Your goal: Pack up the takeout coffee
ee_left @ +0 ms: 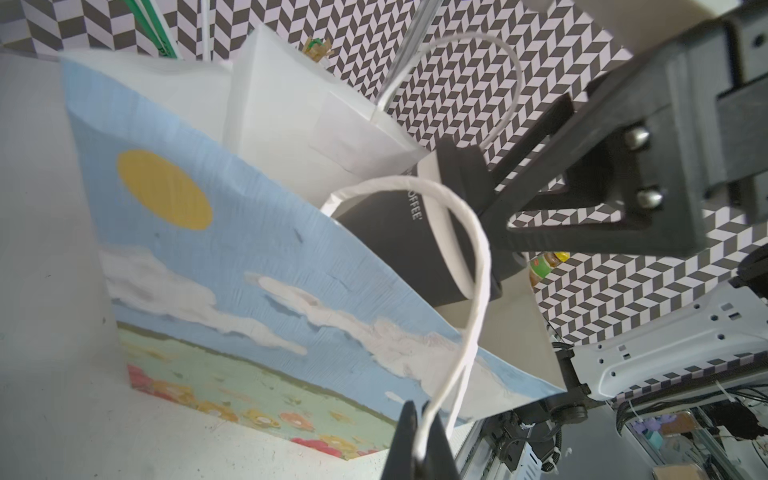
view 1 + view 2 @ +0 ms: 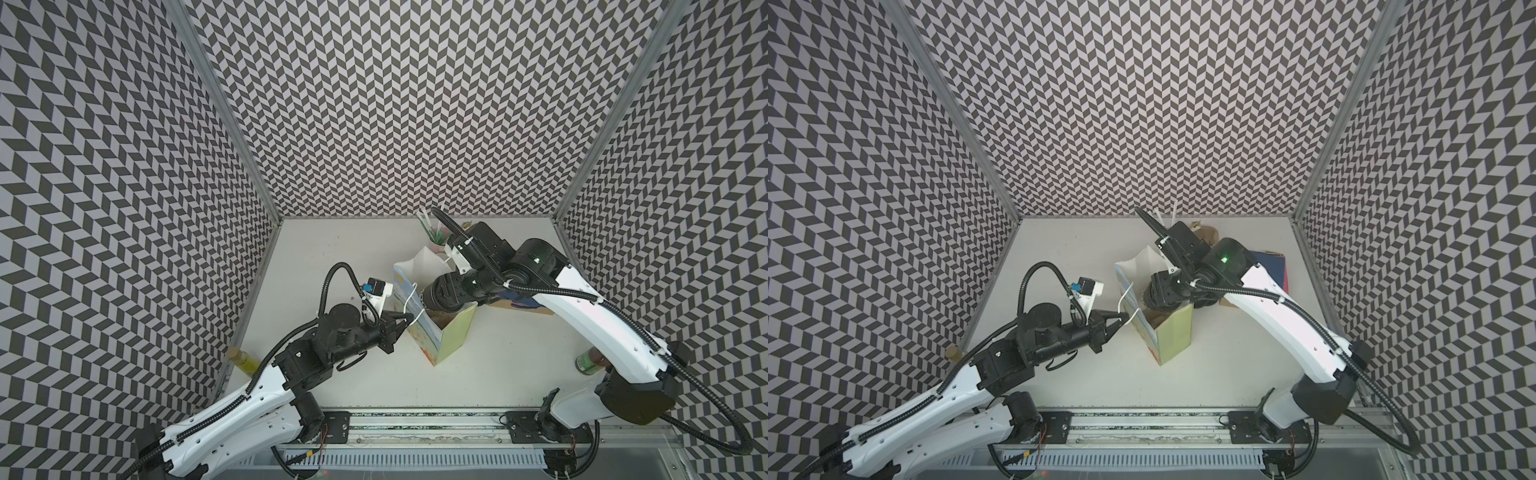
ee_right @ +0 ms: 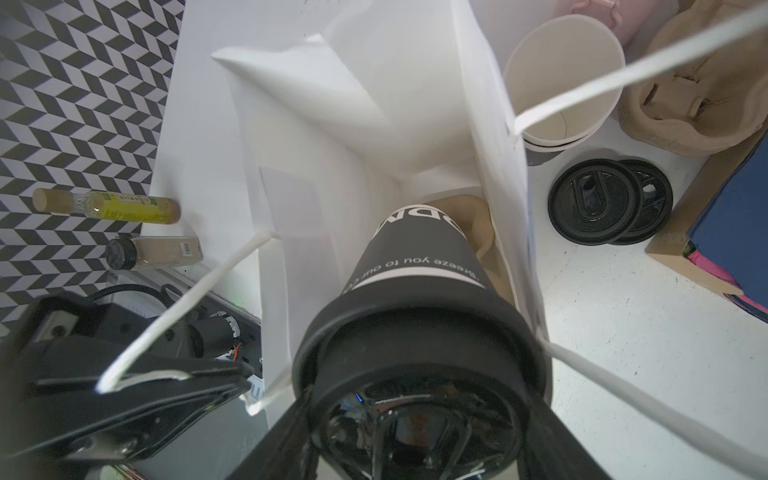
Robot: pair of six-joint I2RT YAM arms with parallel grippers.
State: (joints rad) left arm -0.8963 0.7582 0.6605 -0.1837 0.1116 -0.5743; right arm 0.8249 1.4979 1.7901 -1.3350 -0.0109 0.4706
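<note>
The takeout coffee (image 3: 415, 257), a black paper cup with white print and a black lid (image 3: 419, 332), hangs upright in the mouth of the gift bag (image 2: 444, 340), partly below its rim. My right gripper (image 3: 419, 436) is shut on the lid, one finger on each side; the left wrist view shows the cup (image 1: 399, 245) and a finger (image 1: 461, 174) on the lid. My left gripper (image 1: 419, 436) is shut on the bag's white cord handle (image 1: 478, 257), holding that side up (image 2: 409, 319). Something tan (image 3: 482, 232) lies at the bag's bottom.
To the right of the bag stand stacked open paper cups (image 3: 565, 79), loose black lids (image 3: 598, 199), a tan pulp carrier (image 3: 685, 104) and a blue box (image 3: 731, 216). A pink cup of straws (image 2: 436, 241) is at the back. Bottles (image 3: 108, 205) (image 3: 153, 251) stand left; a green can (image 2: 588, 361) stands right.
</note>
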